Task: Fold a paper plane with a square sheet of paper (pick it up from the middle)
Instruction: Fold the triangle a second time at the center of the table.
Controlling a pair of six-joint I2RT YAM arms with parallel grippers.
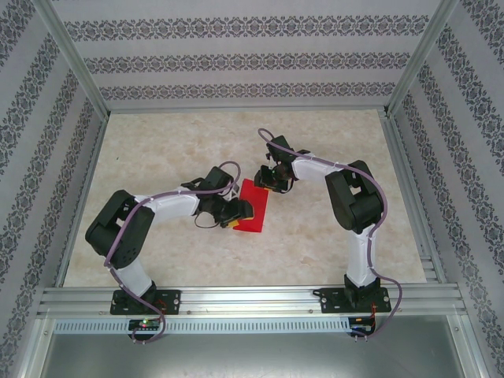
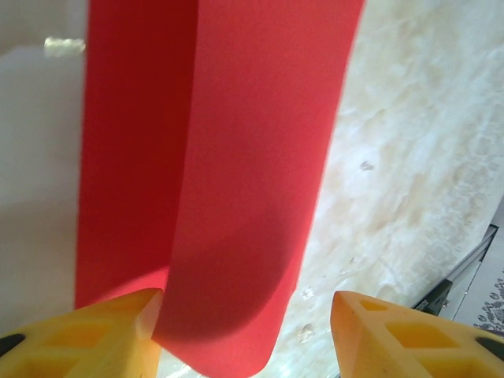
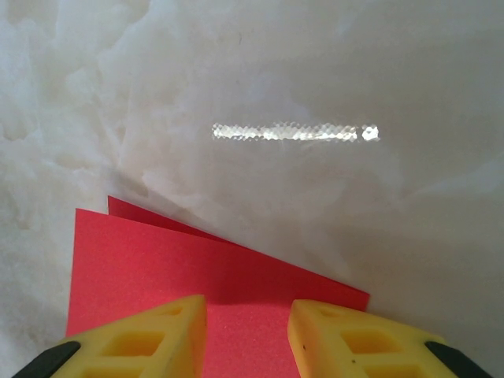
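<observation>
The square sheet of paper (image 1: 256, 211) lies near the middle of the marble-look table (image 1: 157, 150), folded over on itself, and both grippers meet at it from opposite sides. The left gripper (image 1: 240, 215) comes in from the near-left end of the sheet. On its wrist camera I see its yellow fingers (image 2: 87, 339) standing well apart; a curled-up red flap rises just beside the left one, and bare table shows between the paper and the other finger, so nothing is pinched. The right gripper (image 1: 272, 185) sits at the sheet's far end. On its wrist camera the jaws are partly apart over the red edge, flat paper showing in the gap, nothing clamped; I cannot tell whether the tips press on it. A lower layer of paper peeks out along the far-left edge there. A bright streak of reflected light (image 3: 291, 132) lies on the table beyond. Purple cables (image 1: 157, 198) loop along both arms, aluminium frame rails (image 1: 252, 299) border the table, and patterned wallpaper (image 1: 236, 59) encloses it.
</observation>
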